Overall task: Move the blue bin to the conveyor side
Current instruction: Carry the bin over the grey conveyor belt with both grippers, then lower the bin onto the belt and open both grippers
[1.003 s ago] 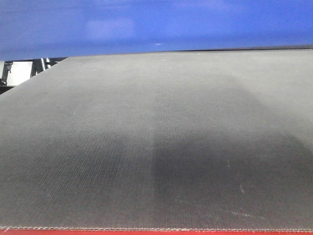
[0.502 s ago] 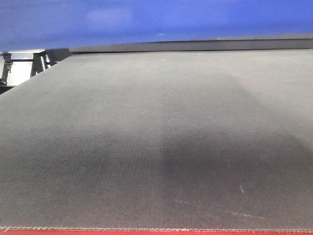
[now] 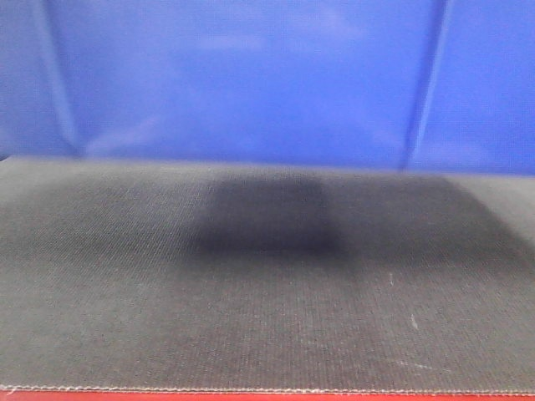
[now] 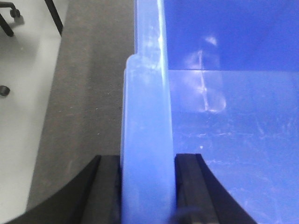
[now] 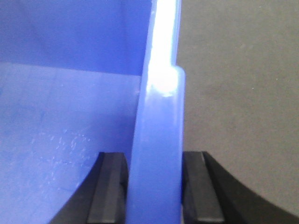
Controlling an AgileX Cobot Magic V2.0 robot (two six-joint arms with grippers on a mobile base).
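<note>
Left wrist view: left fingers [image 4: 147,186] pinching blue bin [image 4: 224,116] rim | right fingers [image 5: 154,186] pinching opposite rim | bin over conveyor [image 3: 267,317] | risk: glossy rim slipping if arms move unevenly
</note>
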